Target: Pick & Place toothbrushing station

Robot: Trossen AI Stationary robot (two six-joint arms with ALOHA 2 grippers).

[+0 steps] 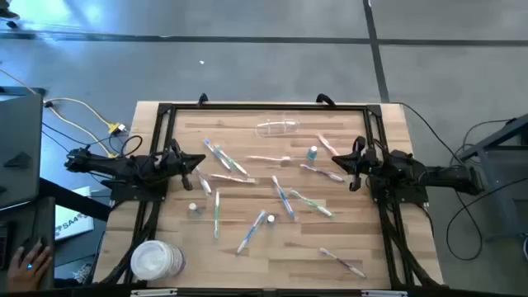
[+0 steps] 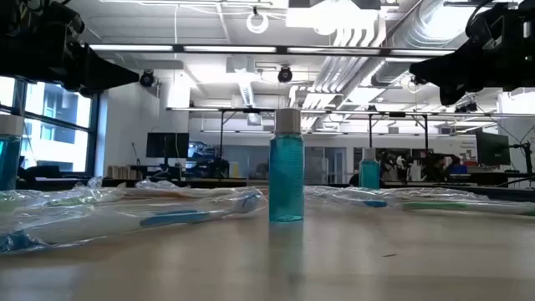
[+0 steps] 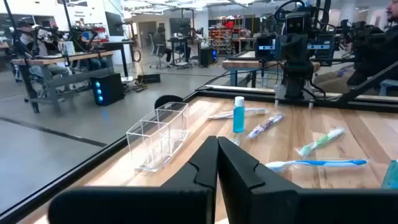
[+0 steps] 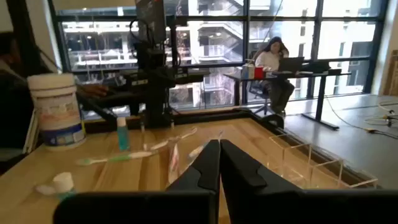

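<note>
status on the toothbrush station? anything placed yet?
Done: nothing visible. The clear plastic organiser at the table's far edge looks empty. In hand: nothing; left claw and right claw are shut and empty above the table. Left: all the slim wrapped toothbrushes and small blue bottles lie scattered.

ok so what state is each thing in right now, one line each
left gripper: jaws shut, empty, above the table's left side
right gripper: jaws shut, empty, above the right side
clear organizer: lying on the wood near the far edge, empty
blue bottles: upright, capped
toothbrushes: lying flat, scattered, wrapped
white-lidded tub: at the near left corner
</note>
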